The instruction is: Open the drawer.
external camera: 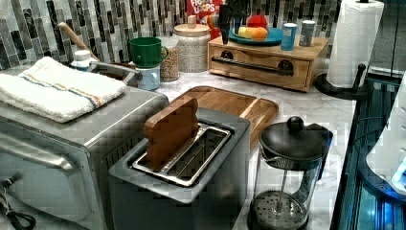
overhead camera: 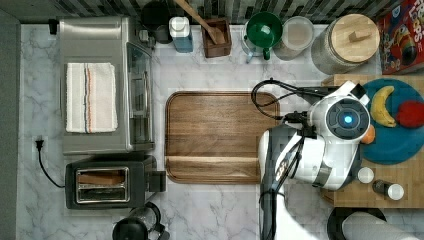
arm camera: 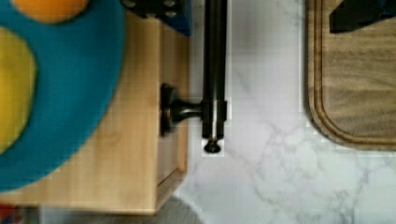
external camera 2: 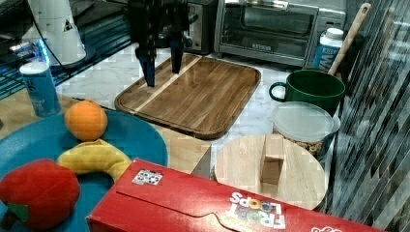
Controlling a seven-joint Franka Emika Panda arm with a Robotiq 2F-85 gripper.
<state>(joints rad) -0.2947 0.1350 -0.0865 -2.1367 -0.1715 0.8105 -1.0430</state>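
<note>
The drawer (external camera: 258, 67) is a light bamboo front in a low wooden box at the back of the left view, and it sits flush with the box. A long black bar handle (external camera: 253, 65) (arm camera: 215, 70) runs across it on black mounts. My gripper (external camera 2: 162, 67) (external camera: 231, 21) (arm camera: 259, 14) hangs above one end of that handle and is open. In the wrist view, one finger is over the box top and the other over the brown tray, with the bar between them and nothing held. In the top view, the arm (overhead camera: 320, 145) covers the drawer front.
A brown wooden tray (overhead camera: 220, 137) lies on the marble counter beside the box. On the box stand a blue plate (overhead camera: 395, 140) with fruit and small cans (external camera: 288, 36). A toaster (external camera: 186, 167), toaster oven (overhead camera: 100, 85), French press (external camera: 287, 172), paper towel roll (external camera: 354, 43), jars and a green mug (external camera 2: 309, 89) stand around.
</note>
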